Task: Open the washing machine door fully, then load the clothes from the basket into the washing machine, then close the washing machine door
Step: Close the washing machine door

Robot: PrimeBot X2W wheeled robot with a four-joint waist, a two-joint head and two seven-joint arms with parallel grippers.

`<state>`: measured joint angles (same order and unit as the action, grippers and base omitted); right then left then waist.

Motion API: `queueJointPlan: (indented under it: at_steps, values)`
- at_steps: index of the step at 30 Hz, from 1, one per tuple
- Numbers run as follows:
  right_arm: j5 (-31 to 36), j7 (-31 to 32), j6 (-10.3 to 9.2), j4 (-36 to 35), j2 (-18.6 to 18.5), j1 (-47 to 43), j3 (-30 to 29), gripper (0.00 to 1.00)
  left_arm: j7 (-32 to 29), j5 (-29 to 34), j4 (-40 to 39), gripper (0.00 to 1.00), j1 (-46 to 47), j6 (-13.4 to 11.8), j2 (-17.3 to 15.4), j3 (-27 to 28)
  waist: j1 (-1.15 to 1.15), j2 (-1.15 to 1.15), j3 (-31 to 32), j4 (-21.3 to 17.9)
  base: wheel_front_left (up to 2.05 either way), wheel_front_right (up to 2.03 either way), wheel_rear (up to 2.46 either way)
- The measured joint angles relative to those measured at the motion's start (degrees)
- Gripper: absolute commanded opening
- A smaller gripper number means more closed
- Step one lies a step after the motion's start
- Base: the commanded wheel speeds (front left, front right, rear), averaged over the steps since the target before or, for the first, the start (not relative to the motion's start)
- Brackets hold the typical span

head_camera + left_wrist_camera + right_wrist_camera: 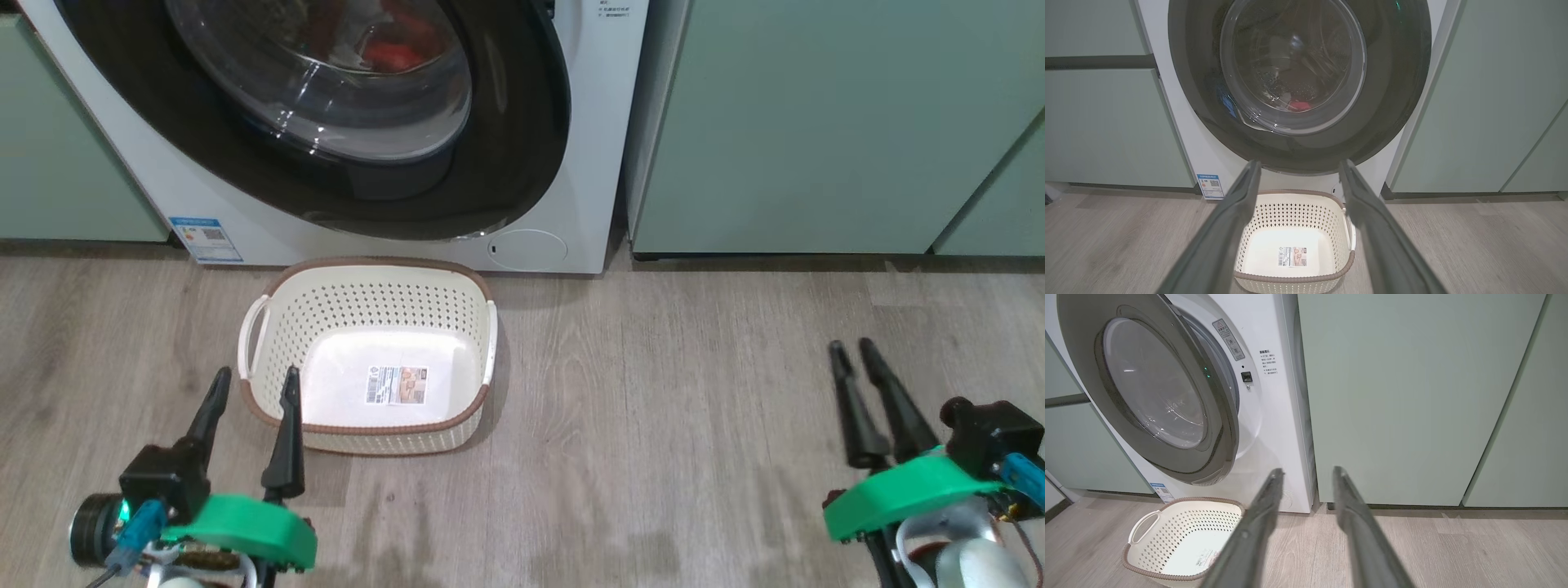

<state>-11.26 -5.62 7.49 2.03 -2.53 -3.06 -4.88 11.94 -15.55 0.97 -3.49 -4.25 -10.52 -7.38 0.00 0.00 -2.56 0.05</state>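
The washing machine [589, 122] stands ahead, white. Its door [506, 163] has a black rim and a glass bowl. In the right wrist view the door [1218, 428] stands ajar, its right edge swung off the machine's front [1274, 437]. Red clothes [392, 53] show through the glass, inside the drum [1299, 106]. The cream basket [367, 263] sits on the floor below the door, with just a paper label on its bottom. My left gripper [256, 374] is open at the basket's near left corner. My right gripper [851, 347] hovers over bare floor far to the right, fingers a little apart, holding nothing.
Pale green cabinets [816, 122] flank the machine on the right and on the left [57, 147]. Grey wood floor [653, 392] lies between the basket and my right arm. A blue energy sticker [206, 238] marks the machine's lower left corner.
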Motion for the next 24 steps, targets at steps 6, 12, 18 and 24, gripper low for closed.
queueJointPlan:
  at_steps: [6,12,18,24]
  values:
    - [-0.41,0.0,0.0,0.04,0.0,0.12,-0.23,0.0,-0.01,0.01,-0.19,1.0,1.03,-0.07,-0.2,-0.22,0.0,0.0,-0.36,1.07,0.0,0.0,0.0]
    - [0.31,0.08,0.0,0.42,0.0,2.81,-0.31,0.0,0.01,0.09,-1.52,1.0,2.96,-0.12,-0.35,-0.71,0.0,0.0,-1.68,3.5,0.0,0.0,0.0]
    - [2.82,0.9,0.0,2.35,-0.02,12.09,0.21,0.0,0.83,0.0,-2.0,1.0,5.77,-0.12,0.07,-1.51,0.0,0.0,-4.19,7.93,0.0,0.0,0.0]
    - [4.71,1.87,0.01,6.48,-0.18,23.41,2.12,0.0,1.66,-0.59,-1.88,1.0,7.59,0.11,1.18,-1.82,0.01,0.0,-7.35,13.17,0.0,0.0,0.0]
